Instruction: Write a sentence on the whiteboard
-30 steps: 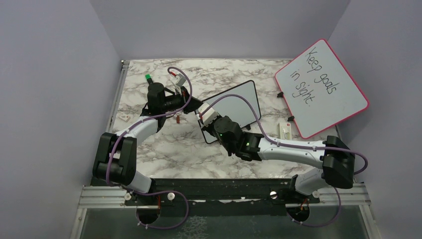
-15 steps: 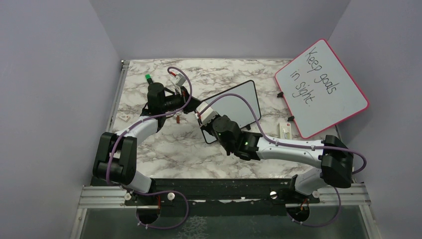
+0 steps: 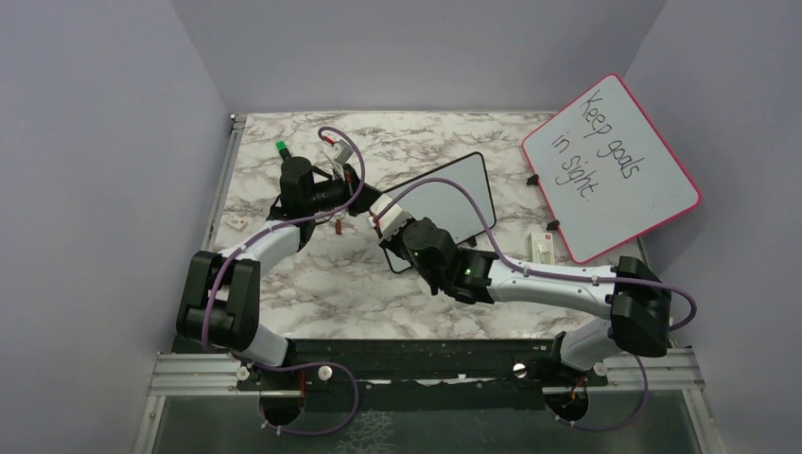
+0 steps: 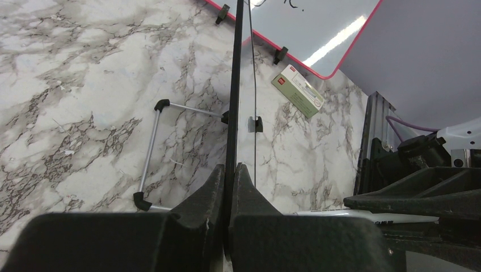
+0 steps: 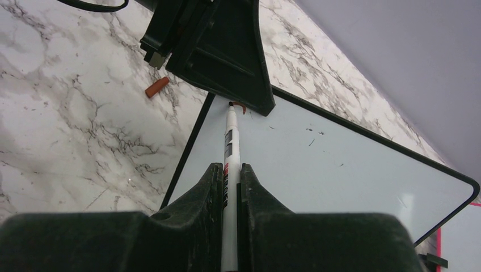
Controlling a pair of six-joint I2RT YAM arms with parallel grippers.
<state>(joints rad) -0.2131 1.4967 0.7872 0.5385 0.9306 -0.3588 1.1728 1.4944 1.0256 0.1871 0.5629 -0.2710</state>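
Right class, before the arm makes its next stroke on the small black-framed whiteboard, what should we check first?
1. Left hand clamps the small black-framed white board by its edge: ok.
2. Right hand shut on the white marker pen: ok.
3. Cap off: reddish-brown cap lies on the marble table: ok.
4. Pen tip touching the board: cannot tell.
5. Writing room: surface bare except for a short reddish-brown pen stroke and a few specks: ok.

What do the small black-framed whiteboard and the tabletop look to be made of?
The whiteboard: smooth, faintly glossy pale face, probably coated sheet; thin black frame with rounded corners looks like matte plastic. The table: white with grey marble veining, flat and even; real stone or printed laminate, I cannot tell.
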